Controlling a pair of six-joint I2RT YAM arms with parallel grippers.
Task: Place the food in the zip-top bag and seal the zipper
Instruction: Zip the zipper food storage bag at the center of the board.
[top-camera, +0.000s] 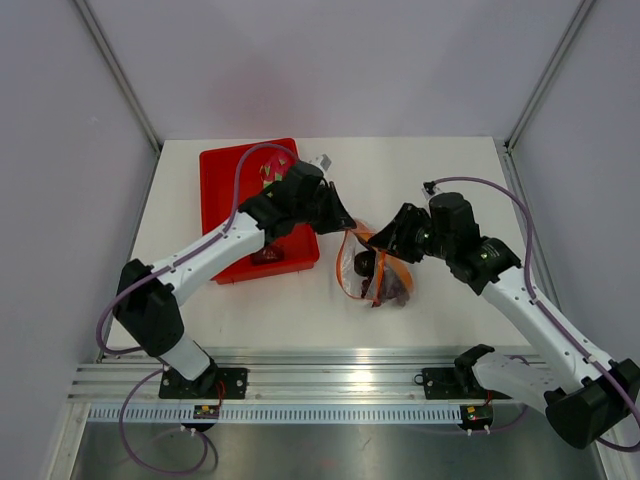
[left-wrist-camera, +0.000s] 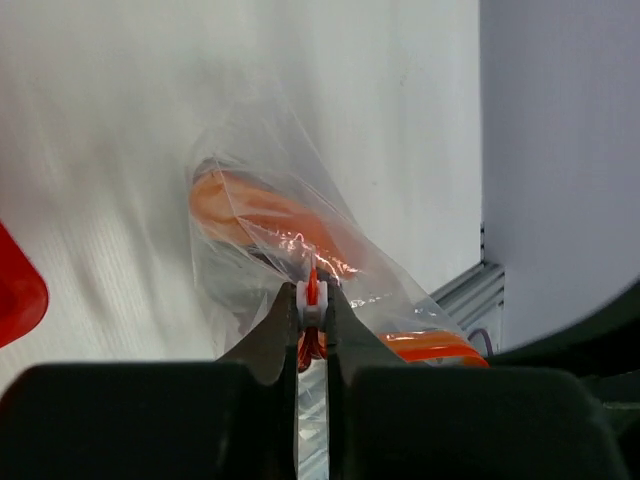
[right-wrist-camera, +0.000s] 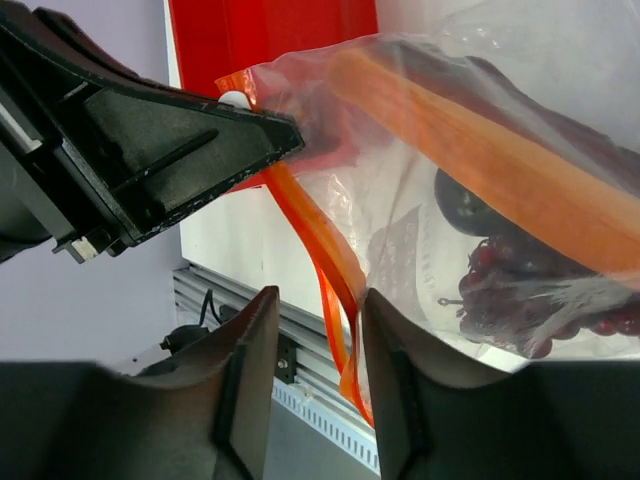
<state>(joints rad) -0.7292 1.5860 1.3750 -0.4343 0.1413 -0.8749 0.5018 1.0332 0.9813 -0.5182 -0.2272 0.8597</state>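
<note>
The clear zip-top bag (top-camera: 382, 272) hangs above the table between my two grippers, its mouth up. Dark red and black food (top-camera: 396, 286) lies in its bottom, and shows as a berry-like cluster in the right wrist view (right-wrist-camera: 510, 295). My left gripper (top-camera: 347, 224) is shut on the orange zipper (left-wrist-camera: 313, 285) at one end of the bag's mouth. My right gripper (right-wrist-camera: 318, 300) is open; a loop of the zipper (right-wrist-camera: 338, 275) hangs between its jaws, against the right finger (right-wrist-camera: 395, 380). In the top view the right gripper (top-camera: 385, 240) is at the other side of the mouth.
The red plastic bin (top-camera: 225, 170) stands at the back left, under the left arm, with a red piece (top-camera: 268, 256) and a pink-red and green piece (top-camera: 268, 176) in it. An aluminium rail (top-camera: 330, 385) runs along the near edge. Walls enclose the table.
</note>
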